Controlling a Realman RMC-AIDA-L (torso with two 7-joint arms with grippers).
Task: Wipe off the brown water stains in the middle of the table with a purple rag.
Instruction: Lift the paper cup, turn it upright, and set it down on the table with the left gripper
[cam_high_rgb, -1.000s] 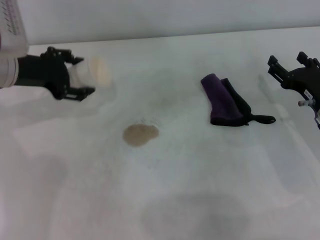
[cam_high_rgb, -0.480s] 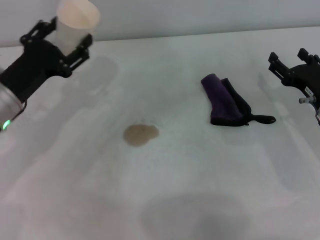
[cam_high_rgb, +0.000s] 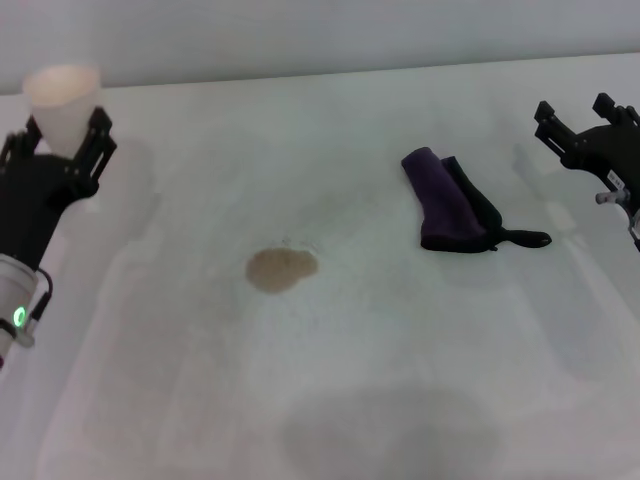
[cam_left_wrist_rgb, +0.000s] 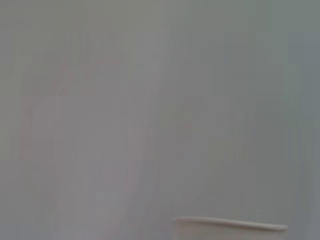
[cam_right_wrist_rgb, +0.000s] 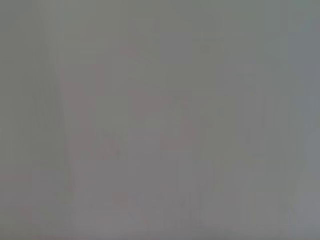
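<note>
A tan-brown water stain lies flat near the middle of the white table. The purple rag, a dark bundle with black edging and a thin loop, lies to the right of the stain. My left gripper is at the far left, raised, shut on a cream paper cup held upright; the cup's rim shows in the left wrist view. My right gripper is open and empty at the far right, beyond the rag and apart from it.
A pale wall runs behind the table's far edge. The right wrist view shows only plain grey surface.
My left arm has swung the cup from a tipped pose near the table up and back to the far left, now upright. The right gripper, rag and stain have not moved.
</note>
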